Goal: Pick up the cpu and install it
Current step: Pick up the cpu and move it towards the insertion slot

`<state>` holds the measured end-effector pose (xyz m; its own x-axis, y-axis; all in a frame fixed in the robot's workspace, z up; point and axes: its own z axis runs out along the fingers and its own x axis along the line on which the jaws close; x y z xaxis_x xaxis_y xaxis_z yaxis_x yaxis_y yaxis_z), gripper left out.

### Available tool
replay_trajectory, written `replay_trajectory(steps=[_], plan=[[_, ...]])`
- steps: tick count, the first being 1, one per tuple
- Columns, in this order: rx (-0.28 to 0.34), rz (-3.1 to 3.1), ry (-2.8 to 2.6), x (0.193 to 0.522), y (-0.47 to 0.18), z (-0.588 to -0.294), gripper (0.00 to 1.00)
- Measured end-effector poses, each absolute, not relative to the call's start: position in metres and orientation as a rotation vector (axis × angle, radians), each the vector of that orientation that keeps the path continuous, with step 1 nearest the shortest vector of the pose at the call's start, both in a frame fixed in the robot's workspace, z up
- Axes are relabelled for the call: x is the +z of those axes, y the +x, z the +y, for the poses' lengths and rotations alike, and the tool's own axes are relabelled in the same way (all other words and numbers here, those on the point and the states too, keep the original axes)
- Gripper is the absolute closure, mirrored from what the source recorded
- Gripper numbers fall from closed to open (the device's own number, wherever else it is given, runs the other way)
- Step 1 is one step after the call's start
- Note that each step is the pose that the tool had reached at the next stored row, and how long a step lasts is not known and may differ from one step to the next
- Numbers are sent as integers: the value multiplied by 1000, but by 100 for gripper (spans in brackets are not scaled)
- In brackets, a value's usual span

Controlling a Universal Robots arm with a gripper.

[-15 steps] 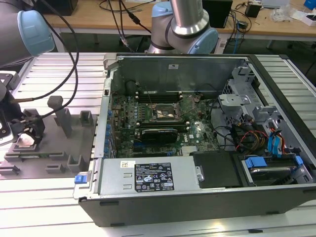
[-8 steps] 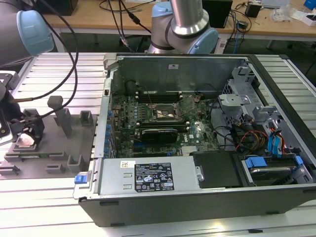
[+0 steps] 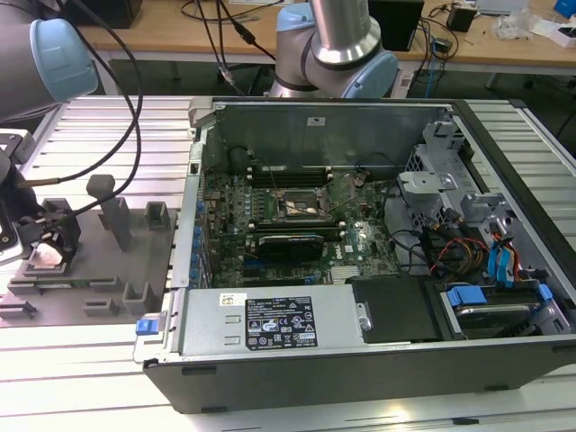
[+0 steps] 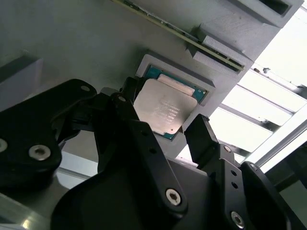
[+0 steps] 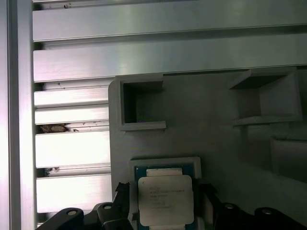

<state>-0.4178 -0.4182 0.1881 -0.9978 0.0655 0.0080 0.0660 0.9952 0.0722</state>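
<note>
Gripper (image 4: 164, 111) is open wide w/ nothing in its grip: its two black fingers (image 4: 128, 96) stand one on each side of the cpu (image 5: 165, 199), straddling it. In both wrist views the fingers sit just outside the raised rim of the pocket that the cpu lies in, so there is a gap btwn each fingertip and the chip's edge. The cpu lies flat, silvery lid up, green rim showing round it, seated in a square pocket of a grey holder block (image 5: 206, 124), not yet lifted. The same block has other open-sided pockets and upright posts near the cpu pocket. The block rests on a slotted aluminium table (image 5: 144, 52). In the exterior view the gripper and block are at that view's far left, w/ black cables (image 3: 135, 90) running down to the wrist. Right beside the block, toward the exterior view's right, a pc case (image 3: 360, 360) lies on its side w/ the side panel off and the green board (image 3: 360, 229) exposed. The socket (image 3: 301, 205) sits near the board's middle, its metal frame visible. The arm (image 3: 337, 36) rises from behind the case, grey w/ light-blue joint caps.
</note>
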Motion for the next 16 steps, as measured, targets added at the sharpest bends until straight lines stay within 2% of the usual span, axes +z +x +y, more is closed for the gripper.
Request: replay_trajectory(steps=[7,8,9,10,16], plan=[[-114,-3132,-103,188,-418,-418,33],[-114,-3132,-103,188,-418,-418,40],[-114,-3132,-103,188,-418,-418,40],[-114,-3132,-103,188,-418,-418,45],[-114,-3133,-103,189,-418,-418,45]])
